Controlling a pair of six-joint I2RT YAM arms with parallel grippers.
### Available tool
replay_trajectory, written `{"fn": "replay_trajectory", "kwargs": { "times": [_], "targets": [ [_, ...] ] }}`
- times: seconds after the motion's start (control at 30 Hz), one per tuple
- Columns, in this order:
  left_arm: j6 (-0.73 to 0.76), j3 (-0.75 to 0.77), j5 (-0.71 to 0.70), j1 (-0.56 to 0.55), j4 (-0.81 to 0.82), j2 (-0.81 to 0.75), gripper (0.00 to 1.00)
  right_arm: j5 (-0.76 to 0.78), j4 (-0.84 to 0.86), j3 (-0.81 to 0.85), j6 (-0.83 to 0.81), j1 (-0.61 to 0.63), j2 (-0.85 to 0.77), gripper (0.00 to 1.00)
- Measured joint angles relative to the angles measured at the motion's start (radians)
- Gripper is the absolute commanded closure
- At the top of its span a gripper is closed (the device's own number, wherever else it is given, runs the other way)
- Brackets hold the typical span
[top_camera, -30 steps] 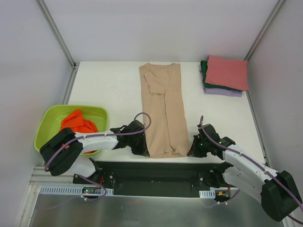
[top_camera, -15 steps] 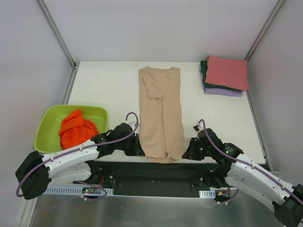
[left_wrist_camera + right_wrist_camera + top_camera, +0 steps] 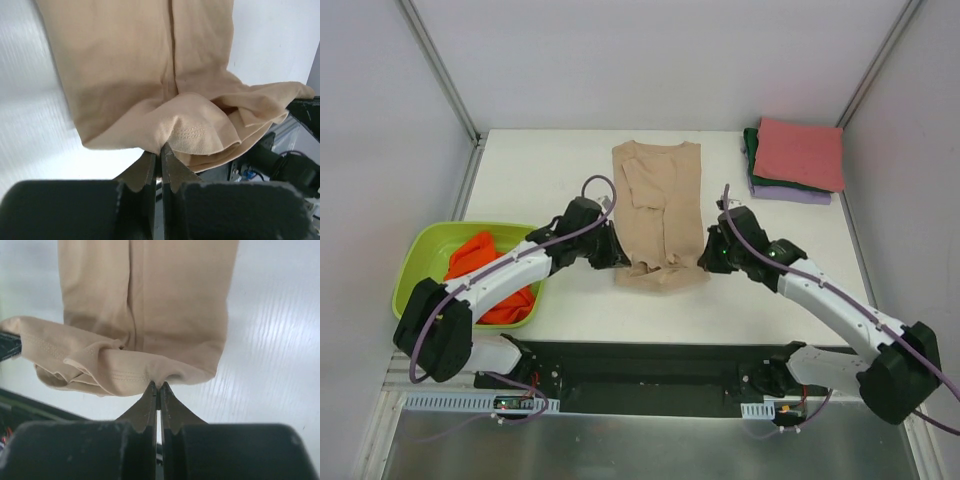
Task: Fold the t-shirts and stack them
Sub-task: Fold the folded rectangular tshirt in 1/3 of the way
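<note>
Pinching the near hem of the beige t-shirt [image 3: 660,200], the left gripper [image 3: 620,262] and the right gripper [image 3: 706,262] each hold one bottom corner, with their jaws pressed tight on the cloth. The shirt lies long on the white table [image 3: 540,180] and runs straight away from both arms, collar end farthest. I think the hem must go forward over the far part, and both arms are just as near, one on each side.
</note>
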Motion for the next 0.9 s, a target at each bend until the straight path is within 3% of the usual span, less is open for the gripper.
{"fn": "replay_trajectory", "kwargs": {
  "times": [0.43,0.9],
  "targets": [
    [0.071,0.276,0.029,0.144,-0.005,0.271,1.0,-0.045,0.113,0.253,-0.139,-0.182,0.3,0.99],
    [0.1,0.452,0.053,0.207,-0.027,0.499,1.0,-0.15,0.188,0.409,-0.188,-0.27,0.575,0.99]
  ]
}}
